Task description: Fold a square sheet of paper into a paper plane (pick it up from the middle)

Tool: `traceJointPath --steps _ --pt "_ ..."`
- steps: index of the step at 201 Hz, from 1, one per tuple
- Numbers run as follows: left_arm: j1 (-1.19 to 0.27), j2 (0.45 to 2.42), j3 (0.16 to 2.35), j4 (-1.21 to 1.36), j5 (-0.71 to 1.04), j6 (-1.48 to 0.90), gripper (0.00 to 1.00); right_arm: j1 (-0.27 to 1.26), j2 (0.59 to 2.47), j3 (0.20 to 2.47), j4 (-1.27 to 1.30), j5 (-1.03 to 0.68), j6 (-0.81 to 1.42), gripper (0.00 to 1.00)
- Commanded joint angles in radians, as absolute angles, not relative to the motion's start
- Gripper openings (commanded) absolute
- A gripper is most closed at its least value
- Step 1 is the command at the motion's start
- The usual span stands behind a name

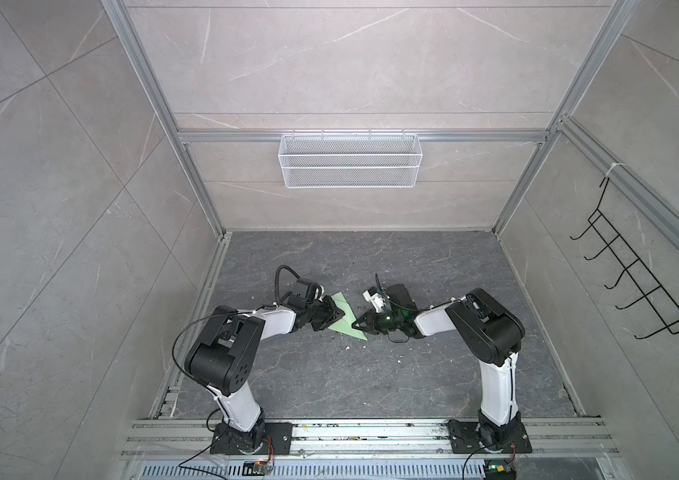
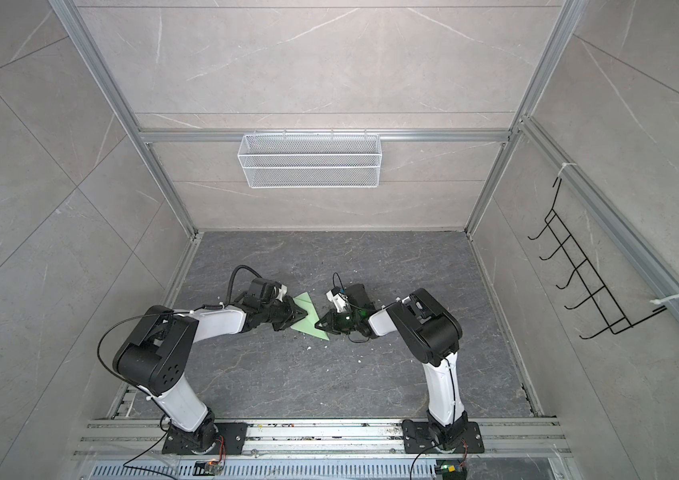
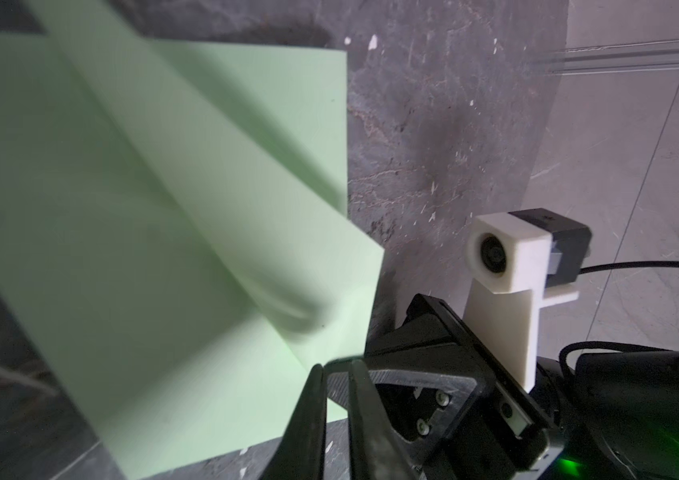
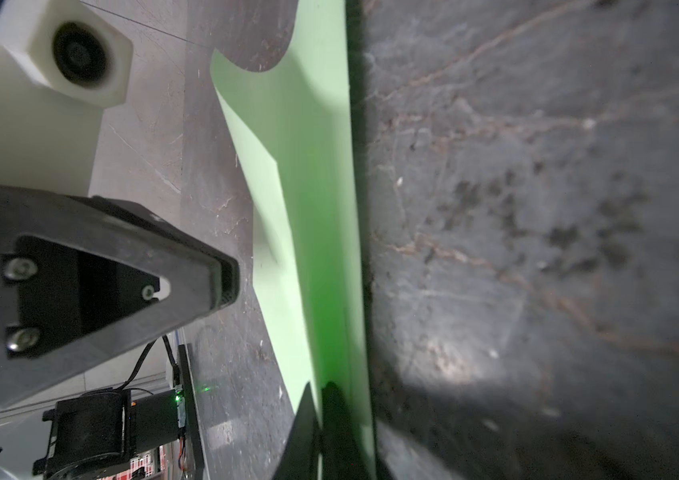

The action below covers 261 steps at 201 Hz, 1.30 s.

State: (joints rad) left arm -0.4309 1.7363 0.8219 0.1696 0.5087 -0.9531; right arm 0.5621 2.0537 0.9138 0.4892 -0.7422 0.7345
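Two grippers at one piece of paper: where do we place it?

We see the paper plane just below the middle of both top views, on the dark stone table, between the two arms. It is pale green, with its sharp tip toward the upper edge of the frame and its wide end toward the lower right.

What do we say of the right gripper?

Clenched on the paper plane. In the right wrist view its two dark fingers stand at the lower middle of the frame with a green strip pinched between them. In the top views it bites the plane's right edge near the wide end.

And the left gripper?

There we cannot tell. At the lower middle of the left wrist view its fingers stand close, with a slim gap where green shows. Whether they pinch the paper or it only lies behind them, we cannot say. In the top views the gripper overlaps the plane's left edge.

And the folds?

We see layered flaps in the left wrist view and a long crease from upper left to lower right of the frame.
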Motion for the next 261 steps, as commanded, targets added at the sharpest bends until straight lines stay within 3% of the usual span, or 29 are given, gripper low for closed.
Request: traceJointPath --steps 1,261 --pt "-0.435 1.768 0.858 0.216 0.538 -0.934 0.14 0.554 2.103 0.925 0.386 -0.722 0.755 0.08" --pt "-0.431 1.894 0.888 0.16 0.527 -0.9 0.1 0.537 2.109 0.999 0.208 -0.733 0.748 0.21"
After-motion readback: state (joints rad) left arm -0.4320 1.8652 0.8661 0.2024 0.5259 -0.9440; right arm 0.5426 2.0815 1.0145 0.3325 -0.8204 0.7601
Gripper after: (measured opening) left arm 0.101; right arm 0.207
